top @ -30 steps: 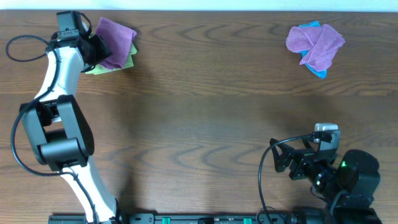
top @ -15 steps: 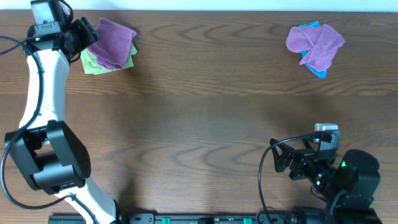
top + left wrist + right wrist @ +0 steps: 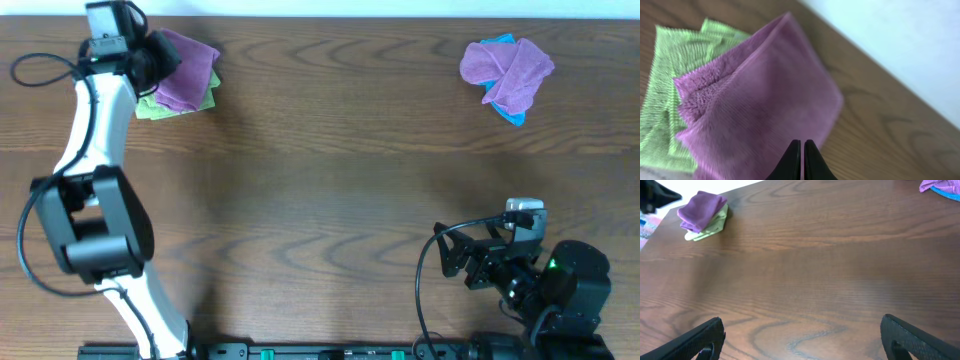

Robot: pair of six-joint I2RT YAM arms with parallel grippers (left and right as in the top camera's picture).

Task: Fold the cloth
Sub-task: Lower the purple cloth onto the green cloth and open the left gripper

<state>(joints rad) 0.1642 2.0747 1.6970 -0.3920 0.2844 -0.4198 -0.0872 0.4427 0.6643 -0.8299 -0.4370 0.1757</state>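
Observation:
At the table's far left corner a folded purple cloth (image 3: 187,70) (image 3: 765,95) lies on a folded green cloth (image 3: 150,106) (image 3: 665,95). My left gripper (image 3: 152,62) (image 3: 802,150) hovers at the purple cloth's left edge. Its jaws are pressed together, with nothing showing between them. A second, crumpled purple cloth (image 3: 508,68) rests on a blue cloth (image 3: 512,116) at the far right. My right gripper (image 3: 452,262) (image 3: 802,340) is wide open above bare wood near the front right, holding nothing.
The right wrist view takes in the purple and green pile (image 3: 702,211) far off at upper left and the other pile's edge (image 3: 940,186) at upper right. Brown wooden tabletop (image 3: 330,180) lies between the piles.
The left arm rose at the purple cloth's edge, and its jaws closed. The cloths and the right arm have not moved.

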